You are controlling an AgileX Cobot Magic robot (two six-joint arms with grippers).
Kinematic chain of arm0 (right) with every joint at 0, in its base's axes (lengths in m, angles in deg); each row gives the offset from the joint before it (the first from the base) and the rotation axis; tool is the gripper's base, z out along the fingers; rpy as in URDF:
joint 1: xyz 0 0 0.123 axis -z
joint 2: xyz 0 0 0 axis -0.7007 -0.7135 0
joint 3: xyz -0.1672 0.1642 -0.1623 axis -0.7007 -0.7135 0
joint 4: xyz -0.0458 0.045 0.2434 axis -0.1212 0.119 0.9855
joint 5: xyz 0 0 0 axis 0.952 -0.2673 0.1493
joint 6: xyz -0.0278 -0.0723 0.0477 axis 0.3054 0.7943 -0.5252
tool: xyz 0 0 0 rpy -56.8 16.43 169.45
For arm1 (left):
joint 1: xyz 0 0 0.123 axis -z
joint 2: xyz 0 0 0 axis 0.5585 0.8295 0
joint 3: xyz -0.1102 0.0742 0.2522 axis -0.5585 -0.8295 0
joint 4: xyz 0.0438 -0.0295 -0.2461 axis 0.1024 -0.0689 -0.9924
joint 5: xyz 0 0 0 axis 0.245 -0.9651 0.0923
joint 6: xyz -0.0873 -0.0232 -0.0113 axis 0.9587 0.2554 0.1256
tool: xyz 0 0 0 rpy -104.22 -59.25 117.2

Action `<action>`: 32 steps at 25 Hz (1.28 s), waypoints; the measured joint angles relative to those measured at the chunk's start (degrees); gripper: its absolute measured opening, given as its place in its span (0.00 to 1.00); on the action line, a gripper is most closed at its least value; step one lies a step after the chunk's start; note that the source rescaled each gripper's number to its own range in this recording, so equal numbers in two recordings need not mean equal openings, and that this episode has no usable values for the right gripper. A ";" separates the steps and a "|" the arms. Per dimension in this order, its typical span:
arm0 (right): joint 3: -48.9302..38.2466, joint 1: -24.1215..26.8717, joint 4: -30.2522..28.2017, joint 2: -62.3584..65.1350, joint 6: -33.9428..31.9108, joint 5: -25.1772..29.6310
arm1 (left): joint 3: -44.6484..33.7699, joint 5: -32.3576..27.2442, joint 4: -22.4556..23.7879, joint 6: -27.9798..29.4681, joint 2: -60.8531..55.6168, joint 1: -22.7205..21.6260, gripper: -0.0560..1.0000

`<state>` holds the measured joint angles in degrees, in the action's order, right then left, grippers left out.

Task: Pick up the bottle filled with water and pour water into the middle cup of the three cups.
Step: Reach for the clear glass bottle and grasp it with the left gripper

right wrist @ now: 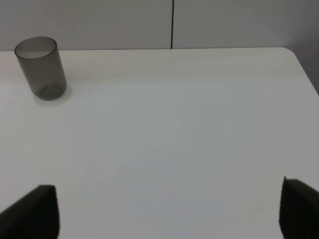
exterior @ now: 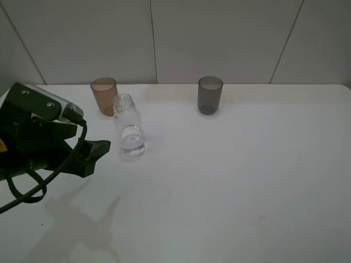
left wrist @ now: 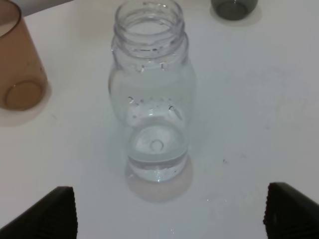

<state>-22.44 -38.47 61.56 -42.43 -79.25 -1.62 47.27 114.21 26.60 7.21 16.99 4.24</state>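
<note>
Clear plastic, capless and upright: your bottle (exterior: pixel 129 127) stands on the white table (exterior: pixel 230 181) with its long axis vertical and water filling only its lower part. In the high view it sits at about 2 o'clock from the left gripper (exterior: pixel 94 155), near the tips but apart from them. That gripper's jaws are spread wide with nothing between them. In the left wrist view the bottle is centred just ahead of the two black fingers (left wrist: pixel 52 214), so it is not yet inside the gap.

The amber cup (exterior: pixel 103 96) stands at about 11 o'clock from the bottle, just behind it, and I cannot tell whether they touch. The dark grey cup (exterior: pixel 210 95) is well apart at about 2 o'clock. A third cup shows in none of the views, so I take the amber one as the middle cup by judgement.

Your right gripper (right wrist: pixel 169 199) is also parted and empty. It looks out over bare table with only the dark grey cup in sight, so the left arm is plainly the nearer one.

The coming move, as I read it, turns on that short line from the left fingertips to the bottle. Advance along it until the fingers flank the body below the shoulder, then close. Watch the open neck, because a tilted or off-centre approach could tip the bottle into the amber cup.
</note>
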 joint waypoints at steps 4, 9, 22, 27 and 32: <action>0.00 0.00 0.00 0.00 0.00 0.00 | -1.56 12.22 -0.11 0.63 8.26 2.23 0.86; 0.00 0.00 0.00 0.00 0.00 0.00 | -1.87 25.47 -0.32 7.05 18.39 2.25 0.86; 0.00 0.00 0.00 0.00 0.00 0.00 | -1.17 42.10 0.41 11.72 34.15 2.25 0.86; 0.00 0.00 0.00 0.00 0.00 0.00 | 1.35 42.20 1.22 11.72 35.35 2.25 0.86; 0.00 0.00 0.00 0.00 0.00 0.00 | 3.51 42.67 1.38 11.85 38.20 2.25 0.86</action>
<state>-22.44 -38.47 61.56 -42.43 -79.25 -1.62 50.79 156.87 27.99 19.07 55.19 6.48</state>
